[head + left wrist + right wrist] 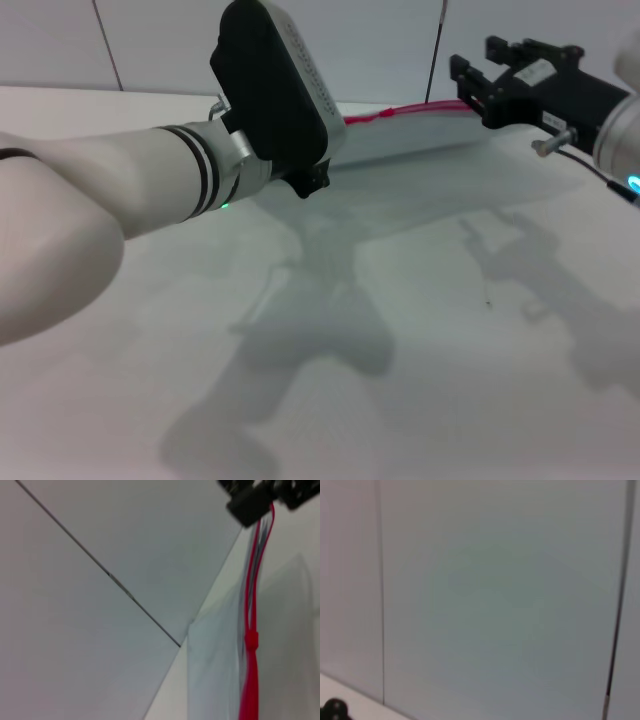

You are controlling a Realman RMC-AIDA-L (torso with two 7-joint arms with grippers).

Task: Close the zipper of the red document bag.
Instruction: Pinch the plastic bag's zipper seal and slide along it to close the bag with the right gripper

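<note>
Red trim marks the far edge of the translucent pale blue-grey plastic document bag, held up by the left gripper near the back of the white table. Head view: the thin red zipper strip runs along that far edge toward the right. Left gripper holds the bag's left end, mostly behind its own black wrist housing; its claw is nearly closed. Likely placed there to hold the bag while the zipper is drawn. Right gripper hovers at the zipper's right end, its black fingers apart in front of the strip, though contact is unclear.

Left wrist view: zipper runs lengthwise, joined into one strip near the camera up to a small red slider; beyond it the two red tracks separate, so that stretch looks open. Right gripper shows at the far end.

Right wrist view: only pale wall panels; bag not visible.
</note>
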